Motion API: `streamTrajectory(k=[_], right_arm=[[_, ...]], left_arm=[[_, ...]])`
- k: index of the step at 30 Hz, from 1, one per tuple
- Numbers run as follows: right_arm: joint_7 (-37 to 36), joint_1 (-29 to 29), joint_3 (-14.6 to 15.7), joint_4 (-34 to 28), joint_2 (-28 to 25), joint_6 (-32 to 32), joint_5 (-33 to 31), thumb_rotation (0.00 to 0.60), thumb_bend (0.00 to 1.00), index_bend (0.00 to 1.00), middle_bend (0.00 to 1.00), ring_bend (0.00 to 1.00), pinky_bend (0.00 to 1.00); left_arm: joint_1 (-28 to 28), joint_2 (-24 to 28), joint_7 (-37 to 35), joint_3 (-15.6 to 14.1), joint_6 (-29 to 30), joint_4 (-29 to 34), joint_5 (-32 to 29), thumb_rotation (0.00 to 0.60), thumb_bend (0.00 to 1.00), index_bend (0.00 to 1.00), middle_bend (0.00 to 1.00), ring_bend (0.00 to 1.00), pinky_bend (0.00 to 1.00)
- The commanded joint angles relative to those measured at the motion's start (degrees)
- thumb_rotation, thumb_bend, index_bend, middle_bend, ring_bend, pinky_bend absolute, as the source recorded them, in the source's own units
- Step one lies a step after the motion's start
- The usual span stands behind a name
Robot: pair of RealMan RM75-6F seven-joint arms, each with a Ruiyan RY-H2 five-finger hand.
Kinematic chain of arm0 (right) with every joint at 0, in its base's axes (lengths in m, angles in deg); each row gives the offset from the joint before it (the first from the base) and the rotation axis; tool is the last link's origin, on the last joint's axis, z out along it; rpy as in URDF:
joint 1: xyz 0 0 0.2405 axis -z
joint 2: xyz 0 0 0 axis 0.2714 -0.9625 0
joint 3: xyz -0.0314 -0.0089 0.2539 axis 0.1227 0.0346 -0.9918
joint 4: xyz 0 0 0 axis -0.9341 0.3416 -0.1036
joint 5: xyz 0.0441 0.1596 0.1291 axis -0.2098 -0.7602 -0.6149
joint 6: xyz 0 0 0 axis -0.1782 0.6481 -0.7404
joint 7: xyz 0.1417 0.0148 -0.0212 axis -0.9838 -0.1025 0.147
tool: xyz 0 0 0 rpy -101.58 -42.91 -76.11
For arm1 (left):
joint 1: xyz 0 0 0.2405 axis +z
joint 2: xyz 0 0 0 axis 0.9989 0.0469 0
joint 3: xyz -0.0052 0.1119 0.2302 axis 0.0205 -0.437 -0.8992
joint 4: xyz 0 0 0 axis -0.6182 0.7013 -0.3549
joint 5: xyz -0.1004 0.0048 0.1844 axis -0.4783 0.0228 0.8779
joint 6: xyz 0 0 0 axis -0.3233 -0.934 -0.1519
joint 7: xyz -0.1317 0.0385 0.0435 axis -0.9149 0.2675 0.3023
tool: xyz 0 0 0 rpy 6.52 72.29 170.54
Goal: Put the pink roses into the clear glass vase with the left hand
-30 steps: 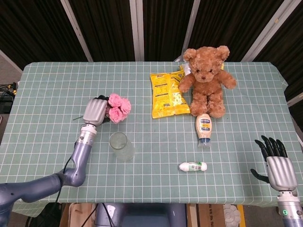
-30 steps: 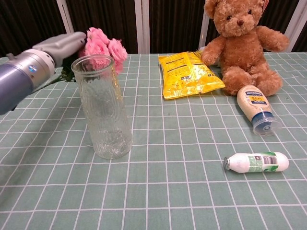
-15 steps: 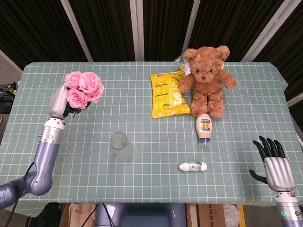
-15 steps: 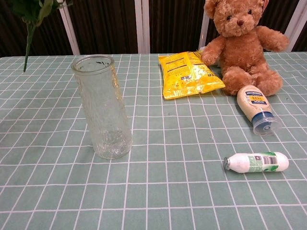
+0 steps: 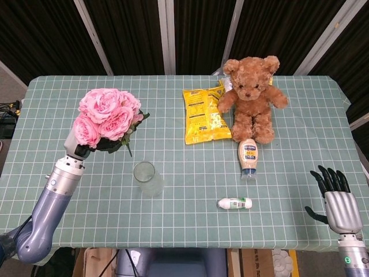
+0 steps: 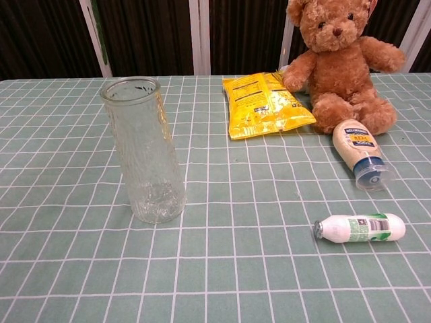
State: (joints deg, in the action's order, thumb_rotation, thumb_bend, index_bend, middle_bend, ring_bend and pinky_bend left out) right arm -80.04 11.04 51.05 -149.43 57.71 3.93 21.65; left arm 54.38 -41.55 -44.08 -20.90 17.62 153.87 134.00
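Since a second ago our left hand, gripping the pink roses, has lifted them left-of-centre, above the still-empty clear glass vase; right hand stays spread.

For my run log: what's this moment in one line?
left hand: holds pink roses aloft | clear glass vase: upright, empty | right hand: open, idle

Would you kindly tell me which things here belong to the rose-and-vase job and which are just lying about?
Part of the job:
pink roses, held up by the left hand
glass vase, upright

Lying about:
teddy bear
yellow snack bag
mayonnaise bottle
small white bottle
right hand, idle
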Motion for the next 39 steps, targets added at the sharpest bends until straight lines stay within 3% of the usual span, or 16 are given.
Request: streamTrajectory(k=[1, 15, 33, 39], right_arm=[[-0.38, -0.01, -0.14, 0.16, -0.11, -0.13, -0.31, 0.6, 0.19, 0.15, 0.07, 0.04, 0.0], [-1.71, 0.27, -0.42, 0.23, -0.67, 0.41, -0.38, 0.6, 0.19, 0.15, 0.07, 0.04, 0.0], [-2.2, 0.63, -0.51, 0.06, -1.04, 1.06, -0.19, 0.6, 0.19, 0.15, 0.07, 0.04, 0.0], [-2.48, 0.73, -0.55, -0.03, -1.21, 1.14, -0.26, 0.6, 0.19, 0.15, 0.07, 0.04, 0.0]], left_arm=[[-1.32, -0.02, 2.87, 0.35, 0.88, 2.15, -1.17, 0.6, 0.49, 0.37, 0.41, 0.28, 0.46], [-4.38, -1.43, 6.4, -0.77, 1.47, 5.41, -5.01, 0.6, 0.49, 0.37, 0.41, 0.29, 0.46], [-4.94, -4.73, 7.19, -7.57, 0.04, 2.19, -1.91, 0.6, 0.49, 0.37, 0.41, 0.29, 0.46], [-4.43, -5.32, 2.71, -10.76, -2.8, -1.39, 1.91, 0.6, 0.49, 0.37, 0.4, 0.28, 0.45]])
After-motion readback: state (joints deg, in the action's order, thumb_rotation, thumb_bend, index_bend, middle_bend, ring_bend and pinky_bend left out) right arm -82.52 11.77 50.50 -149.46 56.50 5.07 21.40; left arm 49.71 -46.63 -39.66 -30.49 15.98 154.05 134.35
